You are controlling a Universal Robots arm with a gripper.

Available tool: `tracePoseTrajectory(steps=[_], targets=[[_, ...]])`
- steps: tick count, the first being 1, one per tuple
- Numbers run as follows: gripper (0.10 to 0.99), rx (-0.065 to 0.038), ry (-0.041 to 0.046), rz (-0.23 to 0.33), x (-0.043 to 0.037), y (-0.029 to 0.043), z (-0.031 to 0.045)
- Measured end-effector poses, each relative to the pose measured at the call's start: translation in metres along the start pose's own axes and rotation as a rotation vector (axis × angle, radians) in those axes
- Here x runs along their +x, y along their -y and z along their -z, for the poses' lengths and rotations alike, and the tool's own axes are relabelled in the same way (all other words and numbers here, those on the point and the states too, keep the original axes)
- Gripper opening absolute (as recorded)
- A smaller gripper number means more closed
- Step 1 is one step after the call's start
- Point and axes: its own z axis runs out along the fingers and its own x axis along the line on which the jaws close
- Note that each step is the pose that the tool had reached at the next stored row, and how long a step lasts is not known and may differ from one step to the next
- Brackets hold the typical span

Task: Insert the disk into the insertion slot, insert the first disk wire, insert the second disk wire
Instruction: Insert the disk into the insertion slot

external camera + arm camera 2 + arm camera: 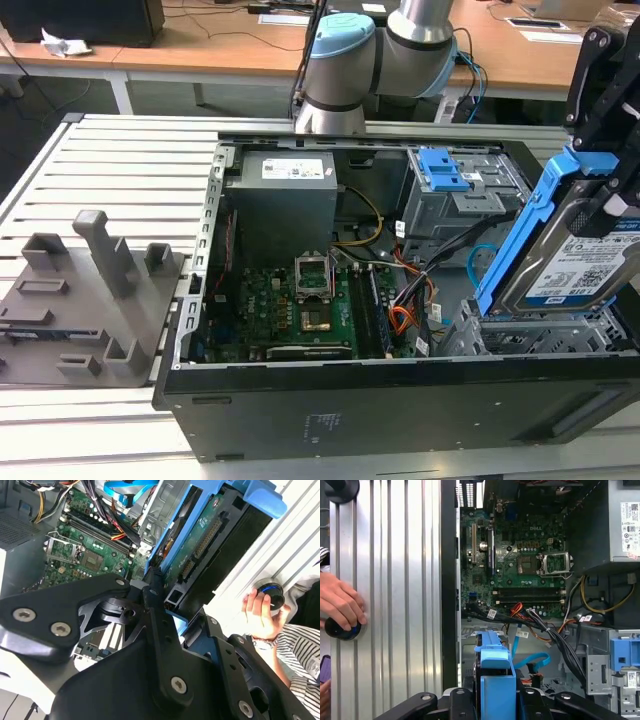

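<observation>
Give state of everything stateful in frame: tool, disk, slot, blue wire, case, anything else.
disk, tilted above the insertion slot, not seated.
insertion slot, no drive seated in it.
tool, gripping the disk's blue bracket.
second disk wire, loose loop inside the case, not plugged into the disk.
computer case, side open.
hand, resting on a black knob on the table.

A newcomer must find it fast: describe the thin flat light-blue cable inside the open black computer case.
Start at the open black computer case. Toward the exterior view's right, between the green motherboard and the silver hard drive in its bright blue bracket, a thin flat light-blue cable loops. Neighbouring wires are orange, red and black bundles; this is one pale-blue ribbon.
</observation>
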Motion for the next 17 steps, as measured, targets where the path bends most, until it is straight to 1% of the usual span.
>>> tracePoseTrajectory(steps=[9, 14, 16, 17], targets=[[0.365, 0.000, 0.0000, 0.000, 0.0000, 0.0003, -0.0086], [0.365, 0.000, 0.0002, 0.000, -0.0005, 0.0004, -0.0106], [0.365, 0.000, 0.0001, 0.000, -0.0033, 0.0005, -0.0106], [0.365, 0.000, 0.0001, 0.000, -0.0075, 0.0004, -0.0106]])
